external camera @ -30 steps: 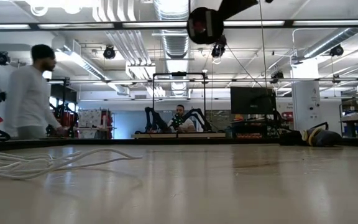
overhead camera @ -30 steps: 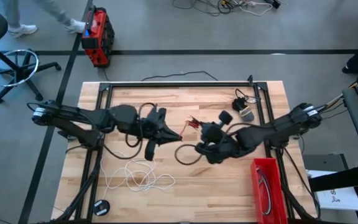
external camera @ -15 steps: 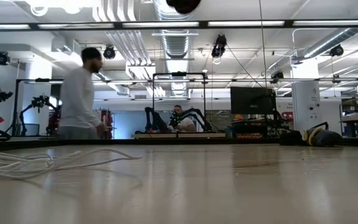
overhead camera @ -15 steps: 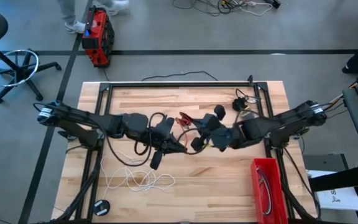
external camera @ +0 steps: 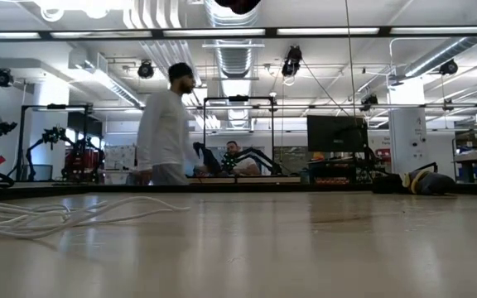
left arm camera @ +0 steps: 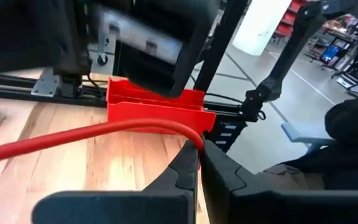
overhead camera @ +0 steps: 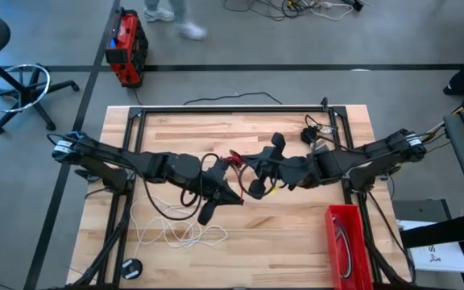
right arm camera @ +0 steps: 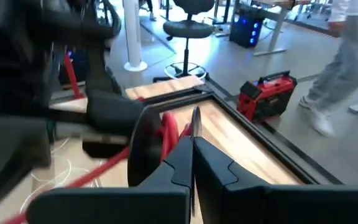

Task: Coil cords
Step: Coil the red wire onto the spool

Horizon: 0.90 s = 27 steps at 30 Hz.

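So the light wooden slatted table (overhead camera: 216,133) is the anchor here. Both dark arms meet over its middle. The left gripper (left arm camera: 199,163) sits just left of table centre, fingers pinched tight on the thin red cord (left arm camera: 92,134), which runs off from the fingertips in a long curve. The right gripper (right arm camera: 191,163) is just right of centre, almost nose to nose with the left one; its fingers are pressed together too, with red cord loops right beside them, but I can't tell if it really has hold of anything.

The red rectangular plastic bin (overhead camera: 346,242) is at the table's near right corner. The loose white cord (overhead camera: 180,234) sprawls near the front left. A small black cord coil (overhead camera: 318,133) lies by the far right corner.
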Each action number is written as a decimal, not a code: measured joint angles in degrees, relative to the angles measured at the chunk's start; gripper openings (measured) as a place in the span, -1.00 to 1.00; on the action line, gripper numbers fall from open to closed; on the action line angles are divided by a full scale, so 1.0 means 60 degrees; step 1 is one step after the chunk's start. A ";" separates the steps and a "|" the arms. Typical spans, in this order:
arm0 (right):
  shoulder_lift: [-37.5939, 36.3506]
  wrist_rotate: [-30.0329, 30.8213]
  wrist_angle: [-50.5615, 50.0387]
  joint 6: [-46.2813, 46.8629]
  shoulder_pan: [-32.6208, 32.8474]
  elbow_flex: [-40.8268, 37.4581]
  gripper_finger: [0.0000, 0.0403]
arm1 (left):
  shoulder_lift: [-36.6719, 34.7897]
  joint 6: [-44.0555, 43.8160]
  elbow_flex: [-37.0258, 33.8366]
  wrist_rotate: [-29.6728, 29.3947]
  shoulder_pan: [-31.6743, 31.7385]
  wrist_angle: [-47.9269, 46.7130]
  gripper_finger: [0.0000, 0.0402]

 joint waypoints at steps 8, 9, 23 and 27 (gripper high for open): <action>0.0044 -0.1497 -0.1116 -0.0146 0.0034 -0.0342 -1.00 | -0.0279 0.0099 0.0022 -0.0210 0.0019 -0.0265 -1.00; 0.0059 -0.1550 -0.1194 -0.0193 0.0025 -0.0391 -1.00 | -0.0284 0.0097 0.0022 -0.0207 0.0011 -0.0309 -1.00; 0.0337 -0.2390 -0.1542 -0.0036 0.0018 -0.0852 -1.00 | -0.0269 -0.0523 -0.0939 -0.0210 -0.0095 -0.0302 -1.00; -0.0016 -0.2361 -0.1424 -0.0099 -0.0006 -0.0834 -1.00 | -0.0266 -0.0516 -0.1390 -0.0148 -0.0255 -0.0304 -1.00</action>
